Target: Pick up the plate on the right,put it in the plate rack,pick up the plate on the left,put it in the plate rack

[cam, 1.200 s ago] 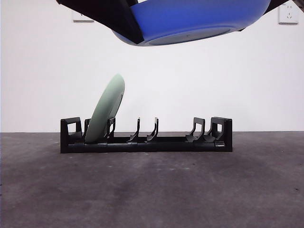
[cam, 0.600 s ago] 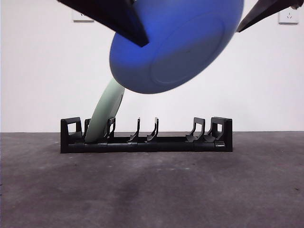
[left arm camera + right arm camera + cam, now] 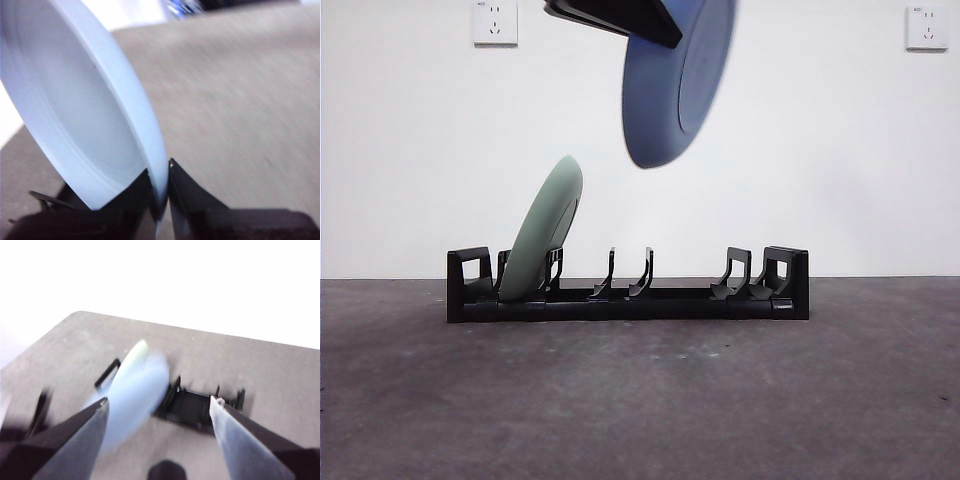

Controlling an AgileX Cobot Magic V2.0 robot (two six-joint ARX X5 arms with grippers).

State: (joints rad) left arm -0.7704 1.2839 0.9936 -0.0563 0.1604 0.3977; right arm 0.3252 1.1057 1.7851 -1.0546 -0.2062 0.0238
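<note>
A blue plate [image 3: 675,90] hangs nearly upright in the air above the middle of the plate rack [image 3: 670,300]. My left gripper [image 3: 660,30] comes in from the top edge and is shut on the plate's rim. In the left wrist view the plate [image 3: 85,125] is pinched between the two jaws of the left gripper [image 3: 161,192]. A pale green plate [image 3: 542,240] leans in the rack's left slot. My right gripper [image 3: 160,400] is open and holds nothing. From there the blue plate [image 3: 135,395], blurred, and the rack [image 3: 192,410] lie well ahead.
The rack's middle and right slots [image 3: 735,275] hold nothing. Dark grey tabletop [image 3: 640,400] stretches in front of the rack. Two wall sockets [image 3: 495,22] [image 3: 927,27] sit on the white wall behind.
The blue plate has swung from flat overhead to nearly upright, its underside turned partly toward the front camera. The second dark arm at the top right has left the front view.
</note>
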